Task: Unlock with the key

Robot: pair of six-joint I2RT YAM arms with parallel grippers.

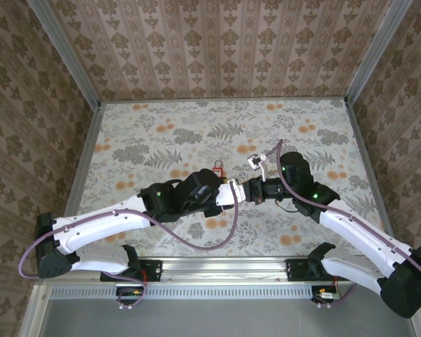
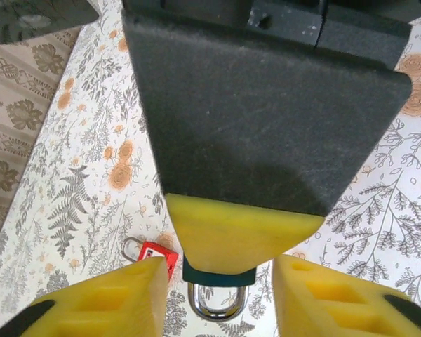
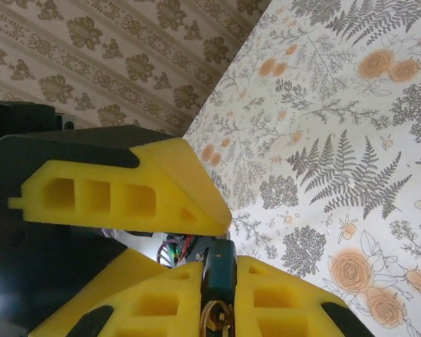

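Two grippers meet just beside the red padlock. The right gripper pinches a teal padlock by its body, and the left gripper stands open around it. This looks like a handover; next, the key needs aiming at the padlock's keyhole.

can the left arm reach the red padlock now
Probably yes: the padlock lies uncovered on the table past the open left gripper, though the right gripper, shut on the teal padlock, hangs close by.
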